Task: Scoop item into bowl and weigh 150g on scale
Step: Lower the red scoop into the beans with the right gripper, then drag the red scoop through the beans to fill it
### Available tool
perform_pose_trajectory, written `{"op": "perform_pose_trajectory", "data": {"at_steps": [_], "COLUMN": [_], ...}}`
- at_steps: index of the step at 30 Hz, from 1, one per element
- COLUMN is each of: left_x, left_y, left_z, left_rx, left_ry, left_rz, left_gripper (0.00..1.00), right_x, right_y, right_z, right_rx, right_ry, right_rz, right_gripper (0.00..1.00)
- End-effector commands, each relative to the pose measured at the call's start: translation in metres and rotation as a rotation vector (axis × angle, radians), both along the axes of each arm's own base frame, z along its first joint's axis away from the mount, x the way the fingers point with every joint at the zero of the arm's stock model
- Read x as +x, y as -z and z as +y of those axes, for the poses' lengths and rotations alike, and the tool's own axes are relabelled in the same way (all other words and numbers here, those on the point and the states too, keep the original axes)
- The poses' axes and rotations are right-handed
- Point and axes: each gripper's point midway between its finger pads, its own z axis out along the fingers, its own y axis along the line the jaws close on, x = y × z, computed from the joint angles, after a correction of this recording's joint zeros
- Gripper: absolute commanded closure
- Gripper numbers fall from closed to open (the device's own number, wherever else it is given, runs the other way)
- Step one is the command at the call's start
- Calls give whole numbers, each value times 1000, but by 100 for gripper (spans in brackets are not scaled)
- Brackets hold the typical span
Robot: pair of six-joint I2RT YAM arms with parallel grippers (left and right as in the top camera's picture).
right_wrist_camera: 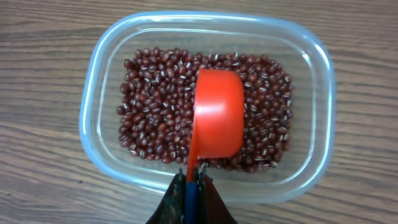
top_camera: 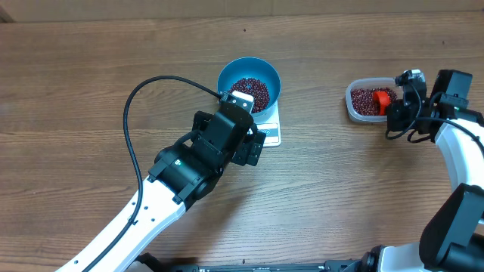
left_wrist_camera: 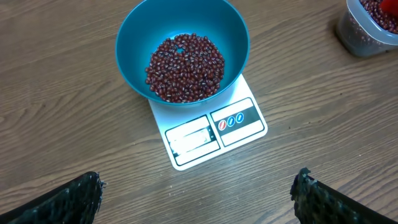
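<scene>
A blue bowl (top_camera: 249,83) (left_wrist_camera: 182,50) stands on the white scale (top_camera: 268,134) (left_wrist_camera: 214,130), with a heap of red-brown beans (left_wrist_camera: 185,67) inside it. My left gripper (left_wrist_camera: 199,196) hangs open in front of the scale, both dark fingertips (left_wrist_camera: 81,196) wide apart over bare wood. More beans (right_wrist_camera: 155,118) fill a clear tub (top_camera: 368,100) (right_wrist_camera: 205,31) at the right. There my right gripper (right_wrist_camera: 193,180) is shut on the handle of a red scoop (top_camera: 383,98) (right_wrist_camera: 217,118), whose cup lies tipped on its side on those beans.
The left arm (top_camera: 189,162) and its black cable (top_camera: 140,98) cross the table's middle. The tub (left_wrist_camera: 367,28) shows at the top right corner of the left wrist view. Wooden tabletop (top_camera: 76,68) surrounds everything.
</scene>
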Motion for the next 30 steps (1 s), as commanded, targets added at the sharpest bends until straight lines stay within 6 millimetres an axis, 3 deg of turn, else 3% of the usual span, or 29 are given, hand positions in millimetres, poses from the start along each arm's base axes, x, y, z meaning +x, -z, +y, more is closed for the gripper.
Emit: {"op": "perform_pose_trajectory", "data": {"at_steps": [1, 13, 22, 30], "left_x": [0, 0, 0, 0], "left_y": [-5, -5, -5, -5], "left_z": [3, 3, 3, 3], "left_rx": [-6, -6, -6, -6], "left_ry": [-14, -14, -14, -14], "left_rz": [-16, -17, -17, -17], "left_gripper": [0, 0, 1, 0], "right_x": [0, 1, 1, 2], "right_y": [2, 0, 14, 9], "right_z": [5, 19, 31, 43], "right_rx": [45, 109, 156, 226], "right_ry": [4, -27, -40, -71], "right_rz": [8, -2, 41, 23], "right_gripper": [96, 96, 96, 96]}}
